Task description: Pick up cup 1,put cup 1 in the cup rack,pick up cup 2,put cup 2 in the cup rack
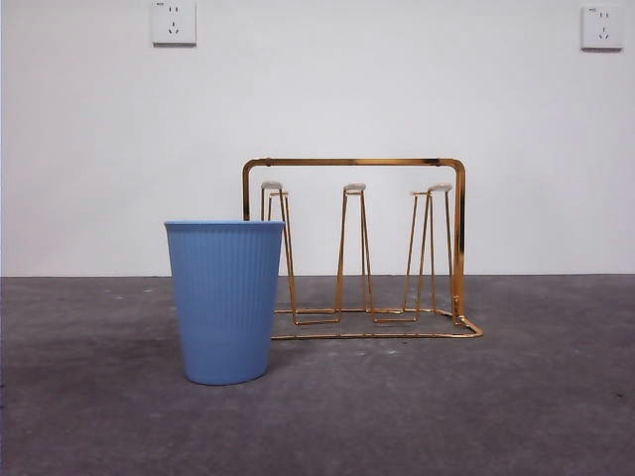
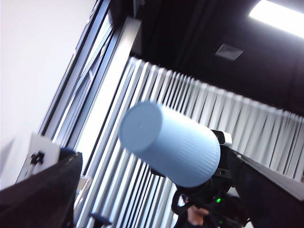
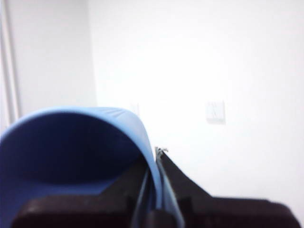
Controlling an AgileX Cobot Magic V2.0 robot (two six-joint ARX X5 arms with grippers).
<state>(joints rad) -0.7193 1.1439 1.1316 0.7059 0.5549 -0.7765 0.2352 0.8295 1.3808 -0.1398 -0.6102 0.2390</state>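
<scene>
Backdrop: white wall (image 1: 397,89) is rising behind a dark grey table (image 1: 516,416); no arm is showing in the front view.
Cup rack: gold wire cup rack (image 1: 352,163) is standing on the table with its white-tipped pegs pointing straight up, all of them bare.
Standing blue cup: ribbed standing blue cup (image 1: 224,302) is sitting upright, mouth up, in front of the rack's end and partly covering it.
Right gripper: right gripper (image 3: 156,164) is pinching the rim wall of a held blue cup (image 3: 71,142), one jaw inside and one outside, closed tight on it.
Held cup's place: it is hanging aloft, out of the front view's frame.
Left gripper: left gripper (image 2: 159,185) is waiting with its jaws spread wide and nothing between them.
Key relation: the pegs are pointing up, while the held cup's long axis is lying tilted, so the mouth probably needs turning downward over a peg.
View difference: only the left wrist view is showing the held cup from outside, closed base towards the camera; the right wrist view is showing only its mouth.
</scene>
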